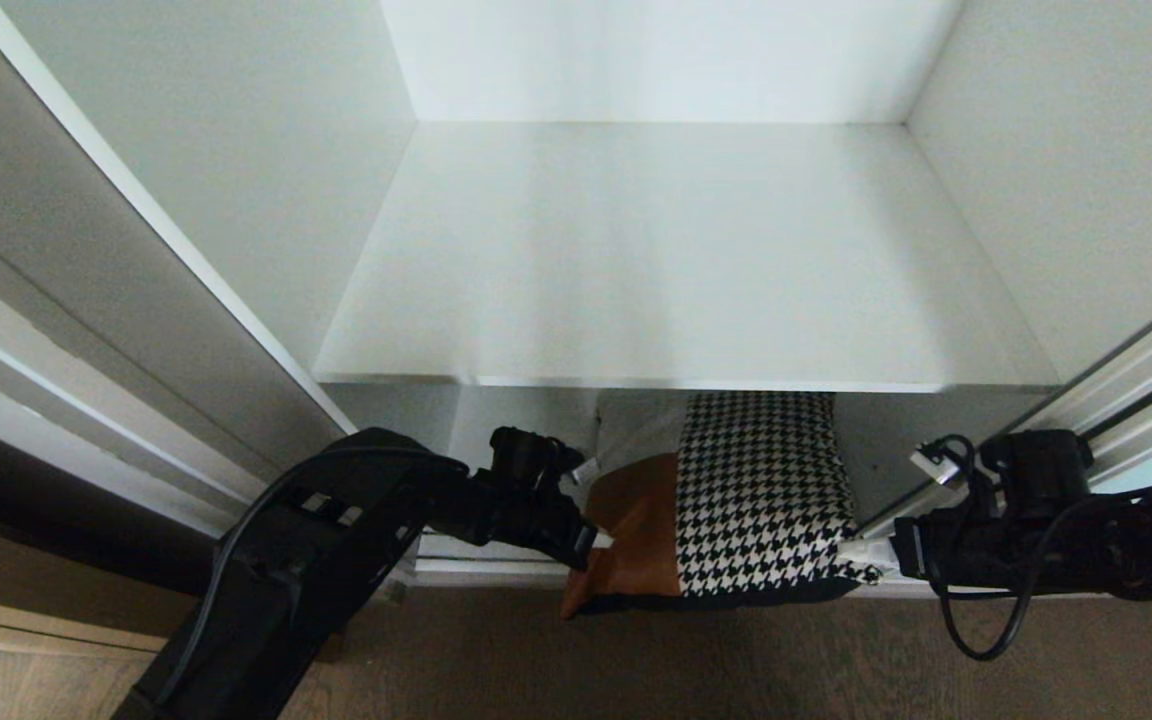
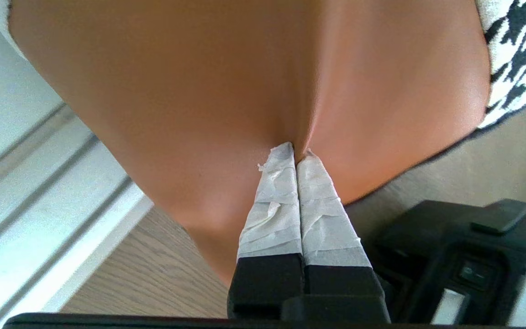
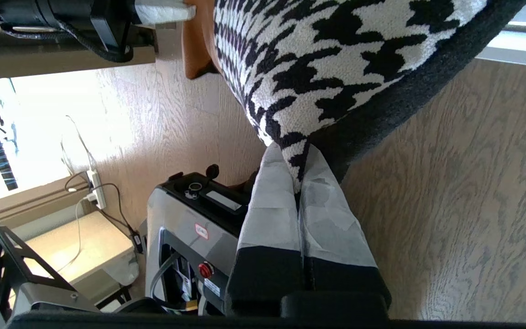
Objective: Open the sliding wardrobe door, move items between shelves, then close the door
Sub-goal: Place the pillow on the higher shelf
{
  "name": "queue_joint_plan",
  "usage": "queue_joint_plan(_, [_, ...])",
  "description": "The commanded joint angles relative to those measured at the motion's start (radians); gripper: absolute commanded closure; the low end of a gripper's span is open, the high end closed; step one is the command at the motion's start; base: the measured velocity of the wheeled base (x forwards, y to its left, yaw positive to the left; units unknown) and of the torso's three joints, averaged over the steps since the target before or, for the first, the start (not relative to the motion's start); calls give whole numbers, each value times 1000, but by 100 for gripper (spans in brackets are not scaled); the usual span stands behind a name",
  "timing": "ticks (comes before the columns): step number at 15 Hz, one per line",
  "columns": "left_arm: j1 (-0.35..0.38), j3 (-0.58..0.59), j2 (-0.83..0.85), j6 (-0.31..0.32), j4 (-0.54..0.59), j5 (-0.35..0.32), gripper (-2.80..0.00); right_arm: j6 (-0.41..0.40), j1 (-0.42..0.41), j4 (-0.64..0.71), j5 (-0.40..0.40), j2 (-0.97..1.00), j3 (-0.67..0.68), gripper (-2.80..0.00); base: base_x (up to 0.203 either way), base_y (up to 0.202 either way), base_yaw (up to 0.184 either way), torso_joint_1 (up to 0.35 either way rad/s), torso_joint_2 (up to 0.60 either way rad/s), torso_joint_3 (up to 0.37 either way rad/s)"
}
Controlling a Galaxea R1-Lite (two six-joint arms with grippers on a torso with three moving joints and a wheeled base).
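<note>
The cushion, part tan leather, part black-and-white houndstooth, lies under the white upper shelf, with its front end out over the floor. My left gripper is shut on the tan leather end; the taped fingertips pinch a fold of it. My right gripper is shut on the houndstooth corner, and fabric is squeezed between its taped fingers. The sliding wardrobe door's silver frame stands at the right of the open wardrobe. The lower shelf is mostly hidden.
White side walls close the wardrobe in on both sides. Floor tracks run along its front edge. Wood floor lies in front. My own base stands below the right arm.
</note>
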Motion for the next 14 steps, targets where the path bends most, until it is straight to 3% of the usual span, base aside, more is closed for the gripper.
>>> queue_joint_plan(1, [5,19,-4,5,-35,0,0,0,2,-3,5,3,5,0,0,0,0,0,0,0])
queue_joint_plan(3, [12,15,-12,-33,-103,12,0,-4,3,-3,16,-1,11,0,0,0,0,0,0,0])
queue_joint_plan(5, [12,18,-32,-123,-134,36,0,-6,6,-3,25,-7,20,0,0,0,0,0,0,0])
queue_joint_plan(9, [10,62,-95,-166,-168,47,0,-8,25,-47,46,-29,65,0,0,0,0,0,0,0])
queue_joint_plan(11, [10,65,-151,-247,-168,64,0,-5,29,-61,46,-31,74,0,0,0,0,0,0,0])
queue_joint_plan(14, [10,130,-184,-269,-218,123,0,-5,52,-63,46,-36,88,0,0,0,0,0,0,0])
